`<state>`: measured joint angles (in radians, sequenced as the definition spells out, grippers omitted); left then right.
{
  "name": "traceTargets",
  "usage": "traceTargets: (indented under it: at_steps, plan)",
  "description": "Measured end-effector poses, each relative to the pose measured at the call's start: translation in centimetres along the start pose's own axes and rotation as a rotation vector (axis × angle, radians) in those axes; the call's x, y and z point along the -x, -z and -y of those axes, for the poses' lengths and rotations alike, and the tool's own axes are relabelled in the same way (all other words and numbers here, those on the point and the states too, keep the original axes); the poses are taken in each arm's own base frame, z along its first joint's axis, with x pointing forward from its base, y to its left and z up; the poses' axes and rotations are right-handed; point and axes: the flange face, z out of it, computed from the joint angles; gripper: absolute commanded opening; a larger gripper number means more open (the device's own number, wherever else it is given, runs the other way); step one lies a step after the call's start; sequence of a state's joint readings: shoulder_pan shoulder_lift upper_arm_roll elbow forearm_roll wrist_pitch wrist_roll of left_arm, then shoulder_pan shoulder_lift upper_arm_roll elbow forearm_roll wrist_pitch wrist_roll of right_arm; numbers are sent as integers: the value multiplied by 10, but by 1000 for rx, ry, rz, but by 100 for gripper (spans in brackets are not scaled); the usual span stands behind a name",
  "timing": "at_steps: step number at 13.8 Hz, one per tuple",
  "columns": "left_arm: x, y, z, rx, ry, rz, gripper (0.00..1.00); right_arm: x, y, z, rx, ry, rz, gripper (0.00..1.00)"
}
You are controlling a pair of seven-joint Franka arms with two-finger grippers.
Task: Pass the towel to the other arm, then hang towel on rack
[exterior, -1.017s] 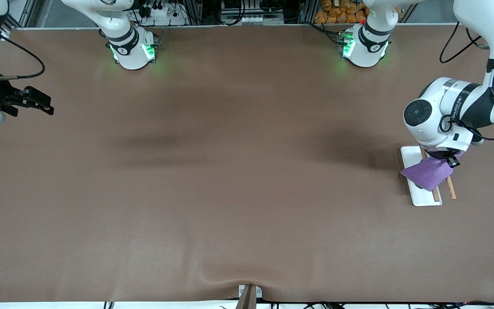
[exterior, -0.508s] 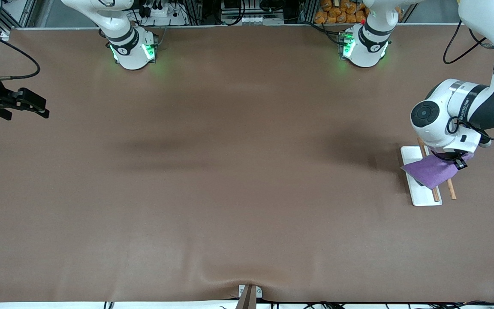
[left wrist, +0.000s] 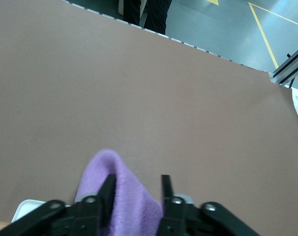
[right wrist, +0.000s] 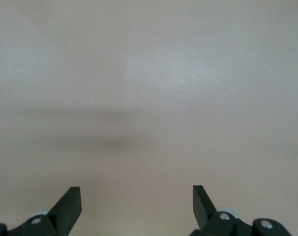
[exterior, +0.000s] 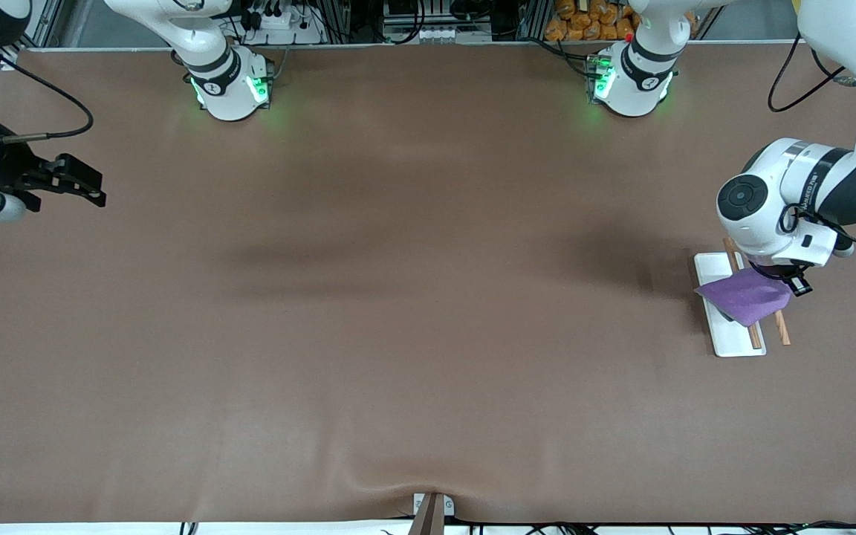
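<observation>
Front view: the left pincer (exterior: pixel 790 281) hangs over the rack (exterior: pixel 725 338) at the left arm's end of the desk (exterior: pixel 413 312). The towel (exterior: pixel 744 297) is draped across the rack's rods just under that pincer. The right pincer (exterior: pixel 79 186) waits over the desk's right-arm end.

Left wrist view: the left pincer (left wrist: pixel 137 189) is parted, with the towel (left wrist: pixel 127 196) bulging between its fingers (left wrist: pixel 107 191); whether it is gripped cannot be told.

Right wrist view: the right pincer (right wrist: pixel 136 201) is spread wide over bare desk (right wrist: pixel 149 98), grasping nothing.
</observation>
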<state>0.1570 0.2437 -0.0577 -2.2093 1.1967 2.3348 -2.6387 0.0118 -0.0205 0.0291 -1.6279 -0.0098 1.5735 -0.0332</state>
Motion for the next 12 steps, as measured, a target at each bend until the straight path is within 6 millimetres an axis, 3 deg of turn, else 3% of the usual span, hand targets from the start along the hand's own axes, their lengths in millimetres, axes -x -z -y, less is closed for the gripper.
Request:
traceTargets:
  at_steps: [3, 5, 9, 12]
  plan:
    - [-12, 10, -12, 27, 7, -5, 100, 0, 1, -1, 3, -2, -5, 100]
    - [-32, 25, -23, 60, -11, -13, 100, -2, 5, -1, 4, -1, -13, 100]
    - [-74, 76, -43, 82, -118, 31, 100, -6, 12, -3, 4, -6, -31, 100]
    - [-90, 109, -56, 82, -265, 114, 100, -7, 17, -1, 5, -2, -41, 100]
